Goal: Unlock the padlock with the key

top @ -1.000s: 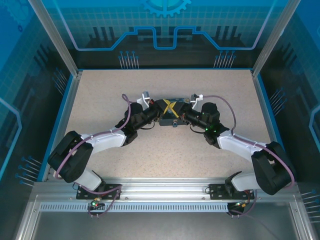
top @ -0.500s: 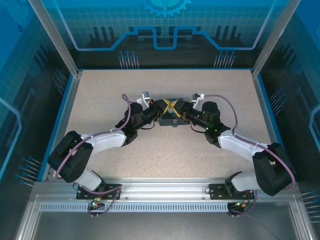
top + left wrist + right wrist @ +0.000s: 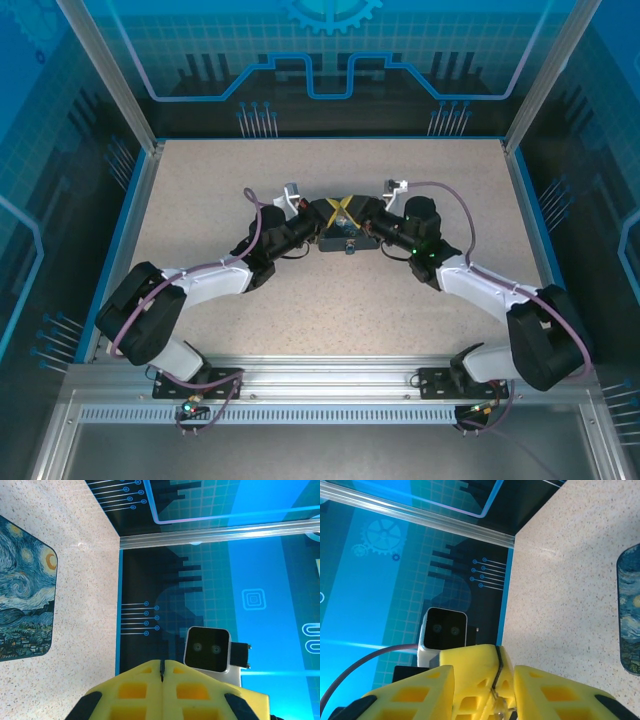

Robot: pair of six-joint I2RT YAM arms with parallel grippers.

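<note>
Speckled tabletop (image 3: 200, 190) holds the starry box (image 3: 25, 590) beside my shut left claw (image 3: 162, 664), whose tips my half-open right claw (image 3: 482, 672) straddles, probably passing the key, though I cannot tell.

From above, your left gripper (image 3: 336, 213) and right gripper (image 3: 352, 213) cross over the box (image 3: 338, 238) and hide most of it. Both wrist views cut the box at an edge. The small thing (image 3: 348, 250) at its near rim is too small to tell.
</note>
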